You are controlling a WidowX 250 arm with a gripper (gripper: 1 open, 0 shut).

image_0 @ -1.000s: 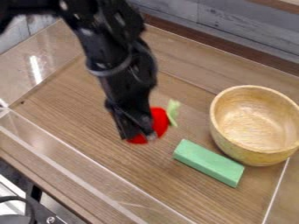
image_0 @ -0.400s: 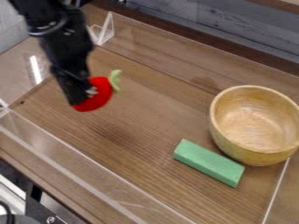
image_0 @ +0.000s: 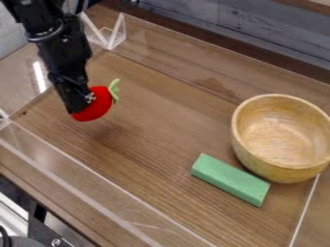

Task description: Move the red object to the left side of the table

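Note:
The red object (image_0: 93, 104), a small round bright-red toy fruit with a light-green leaf tab, hangs at the left part of the table (image_0: 154, 154), low over the wood. My gripper (image_0: 80, 97) points straight down and is shut on it, the black fingers covering its left side. The dark arm rises from there toward the top left corner of the view.
A wooden bowl (image_0: 280, 137) stands at the right. A flat green rectangular block (image_0: 231, 179) lies in front of it. Low clear acrylic walls (image_0: 77, 169) edge the tabletop, one close to the left of the gripper.
The gripper has carried the red object from the middle of the table, near the bowl, over to the left side. It has also sunk a little toward the tabletop.

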